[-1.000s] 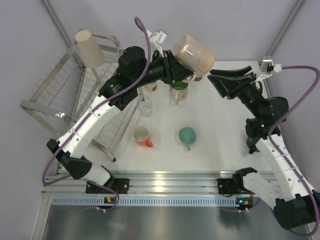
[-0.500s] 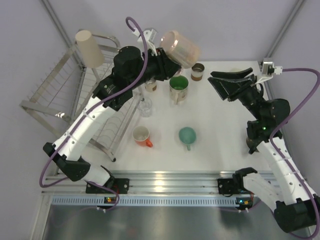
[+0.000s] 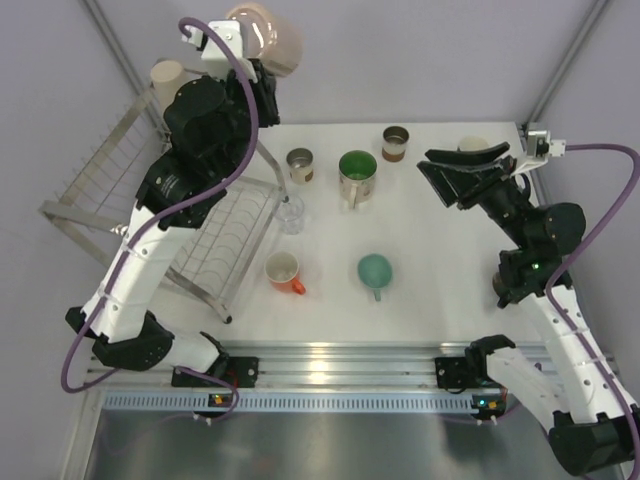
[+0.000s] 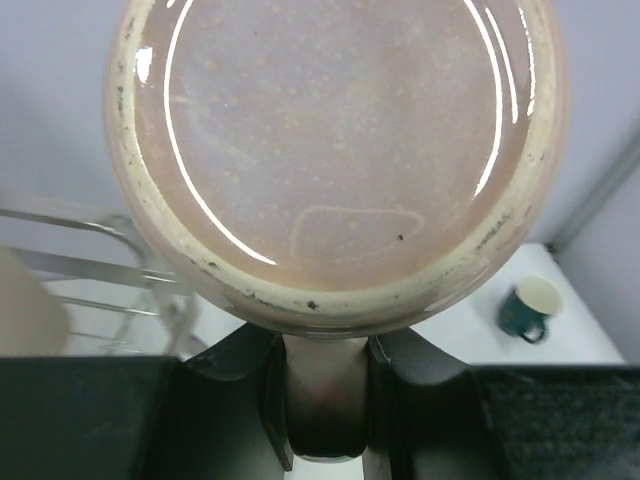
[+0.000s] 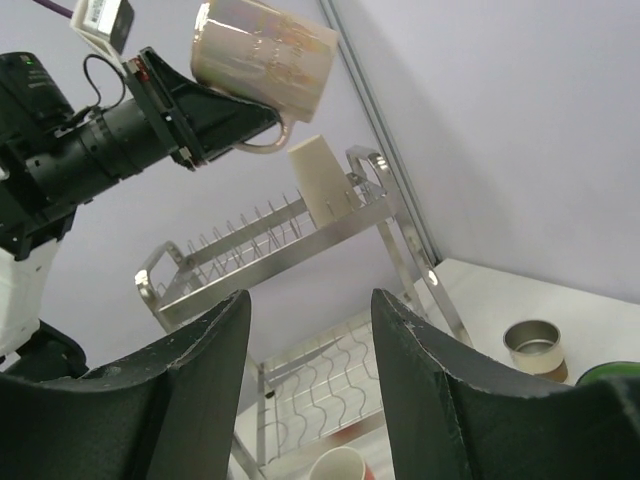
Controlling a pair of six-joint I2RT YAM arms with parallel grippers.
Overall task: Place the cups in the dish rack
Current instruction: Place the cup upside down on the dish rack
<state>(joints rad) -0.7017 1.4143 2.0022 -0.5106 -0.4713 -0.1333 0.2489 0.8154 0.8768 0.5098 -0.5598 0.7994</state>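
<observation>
My left gripper (image 3: pixel 258 72) is shut on the handle of a pink mug (image 3: pixel 266 33) and holds it high above the back right corner of the dish rack (image 3: pixel 105 185). In the left wrist view the mug's base (image 4: pixel 335 150) fills the frame, with the handle (image 4: pixel 325 400) between the jaws. A beige cup (image 3: pixel 167 77) stands upside down on the rack's top tier. My right gripper (image 3: pixel 462 172) is open and empty, raised over the table's right side. It faces the rack (image 5: pixel 270 250) and the held mug (image 5: pixel 262 55).
On the table are a steel cup (image 3: pixel 300 165), a green-inside mug (image 3: pixel 357 175), a brown-banded cup (image 3: pixel 396 142), a clear glass (image 3: pixel 290 213), an orange-handled white cup (image 3: pixel 284 272) and a teal mug (image 3: pixel 375 272). A dark teal mug (image 4: pixel 528 308) sits at the back right.
My left arm has swung the pink mug left and back, from above the table's cups to above the rack. The right arm has barely moved.
</observation>
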